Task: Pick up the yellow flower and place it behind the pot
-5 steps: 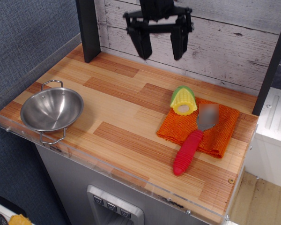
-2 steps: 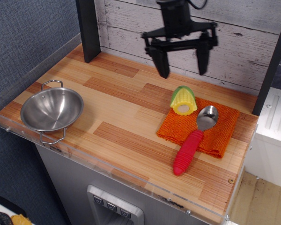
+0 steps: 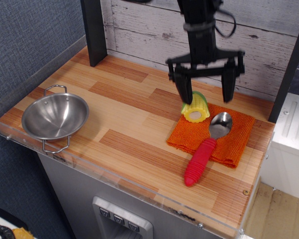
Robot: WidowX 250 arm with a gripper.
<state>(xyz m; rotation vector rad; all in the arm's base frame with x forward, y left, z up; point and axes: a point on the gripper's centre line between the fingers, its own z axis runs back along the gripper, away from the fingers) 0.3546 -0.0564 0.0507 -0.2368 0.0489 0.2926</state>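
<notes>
Tool (image 3: 206,93) above yellow flower (image 3: 195,107), jaws spread wide, holding nothing.
You see the flower lying on the orange cloth (image 3: 229,137) beside the spoon (image 3: 208,146); the pot (image 3: 55,117) stands well apart on the surface (image 3: 134,124).

No legible text or labels
</notes>
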